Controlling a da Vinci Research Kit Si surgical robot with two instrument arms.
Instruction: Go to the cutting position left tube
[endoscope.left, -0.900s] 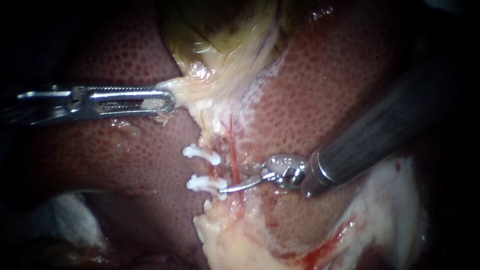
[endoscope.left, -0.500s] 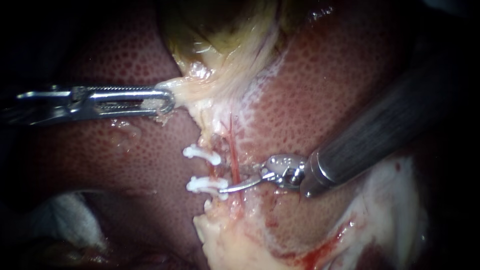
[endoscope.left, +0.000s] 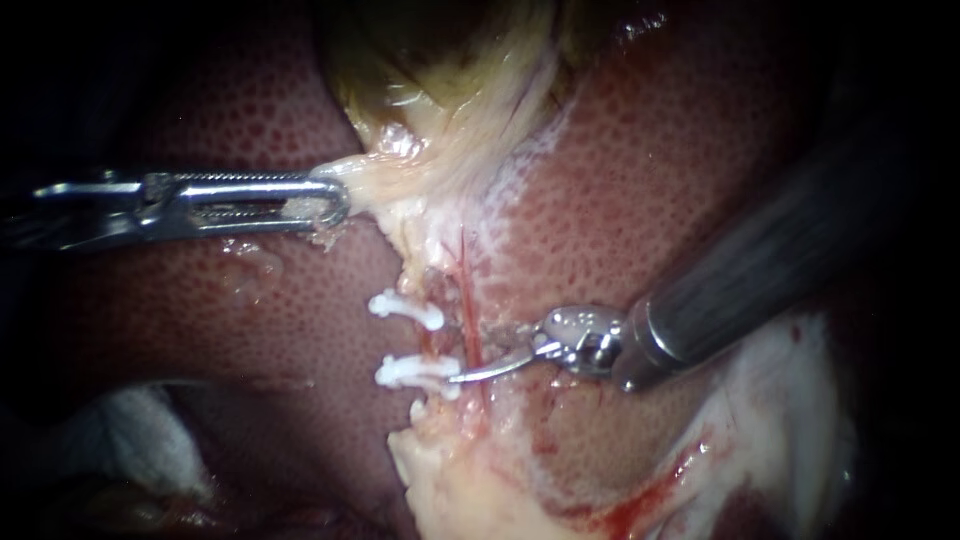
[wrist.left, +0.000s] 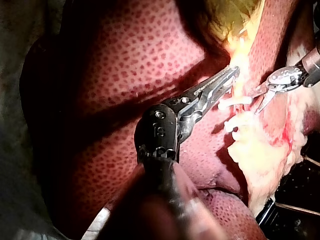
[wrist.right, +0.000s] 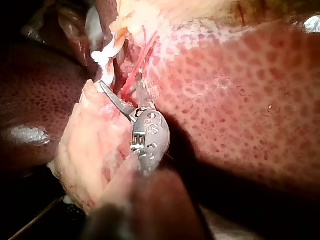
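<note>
**Two clips (endoscope.left: 405, 308) on the left tube (endoscope.left: 428, 345), blades open beside it**

My right instrument (endoscope.left: 472, 358) had its pincer open. The thin red tube (endoscope.left: 467, 320) lay between its blades, and the lower blade's tip touched the lower clip (endoscope.left: 412, 370). The left tube lay just left. My left instrument (endoscope.left: 335, 203) had its pincer clamped on pale gallbladder (endoscope.left: 440, 90) tissue.

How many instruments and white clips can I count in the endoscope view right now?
Instruments: 2, the left instrument holding the gallbladder, and the right instrument.
White clips: 2, the upper clip and the lower clip.
Total: 4.
</note>
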